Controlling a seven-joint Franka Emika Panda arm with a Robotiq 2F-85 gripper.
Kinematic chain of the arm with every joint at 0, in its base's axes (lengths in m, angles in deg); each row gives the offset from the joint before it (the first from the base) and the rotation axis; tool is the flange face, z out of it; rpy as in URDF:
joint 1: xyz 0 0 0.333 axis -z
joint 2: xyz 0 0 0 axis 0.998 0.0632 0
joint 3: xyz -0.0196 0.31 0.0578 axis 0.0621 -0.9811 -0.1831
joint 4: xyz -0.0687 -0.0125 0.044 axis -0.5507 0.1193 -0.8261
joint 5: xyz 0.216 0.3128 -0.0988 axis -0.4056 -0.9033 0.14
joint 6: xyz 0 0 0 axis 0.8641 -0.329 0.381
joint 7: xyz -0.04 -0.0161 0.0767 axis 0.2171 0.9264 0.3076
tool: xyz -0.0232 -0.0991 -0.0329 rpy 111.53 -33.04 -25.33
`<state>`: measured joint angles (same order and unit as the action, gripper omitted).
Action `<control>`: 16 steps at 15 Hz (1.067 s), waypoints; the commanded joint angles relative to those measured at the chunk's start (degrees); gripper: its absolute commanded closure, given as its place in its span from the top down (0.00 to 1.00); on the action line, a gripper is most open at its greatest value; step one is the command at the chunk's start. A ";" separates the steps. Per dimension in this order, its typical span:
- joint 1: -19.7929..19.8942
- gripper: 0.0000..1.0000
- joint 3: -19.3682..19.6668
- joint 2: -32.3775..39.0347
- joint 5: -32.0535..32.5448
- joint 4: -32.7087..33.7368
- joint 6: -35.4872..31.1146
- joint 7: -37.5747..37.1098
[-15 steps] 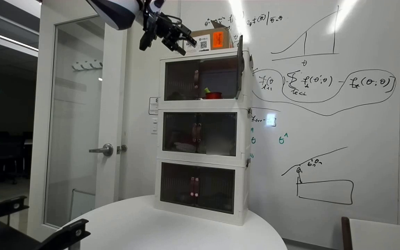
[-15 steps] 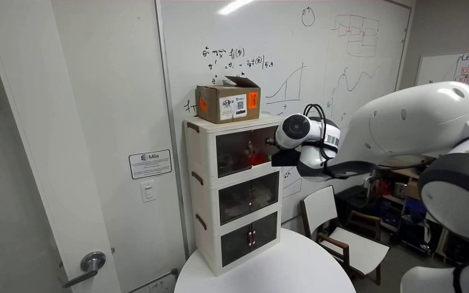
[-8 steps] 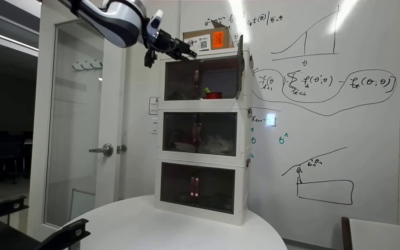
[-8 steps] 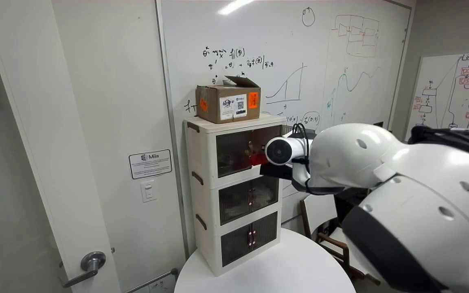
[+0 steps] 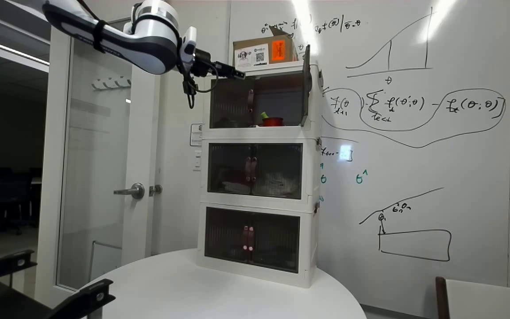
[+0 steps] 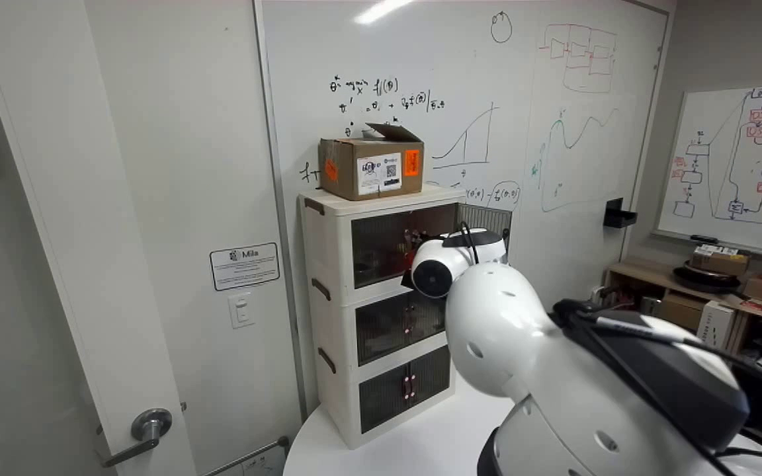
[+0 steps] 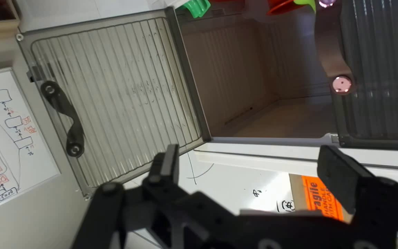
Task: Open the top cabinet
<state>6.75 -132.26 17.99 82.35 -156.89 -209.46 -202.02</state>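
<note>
Gripper [image 7: 251, 169] (spread), top cabinet [image 5: 237, 133], 1 door [image 7: 116, 97] open

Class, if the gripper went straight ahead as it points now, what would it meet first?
Most likely the upper rim of the top cabinet; depth is unclear, so the gripper might instead pass just beneath it, into the opening.

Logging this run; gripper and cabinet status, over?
Gripper open, empty. Top cabinet: one door swung open, other door shut. Cardboard box on top, apparently clear of the doors.

A rounded white table [image 5: 224, 294] carries an upright stack of three white-framed cabinets [image 5: 257, 177].
</note>
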 commanded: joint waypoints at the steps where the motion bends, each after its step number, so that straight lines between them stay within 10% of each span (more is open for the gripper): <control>1: 0.12 1.00 -0.11 -1.23 -0.08 -0.07 -0.08 -0.40; 9: 0.39 1.00 -1.01 -5.28 0.61 0.46 11.27 0.52; 16: 1.44 1.00 -4.06 -11.63 -16.38 2.61 14.81 13.81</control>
<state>6.89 -135.38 10.77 72.33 -156.51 -196.98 -192.68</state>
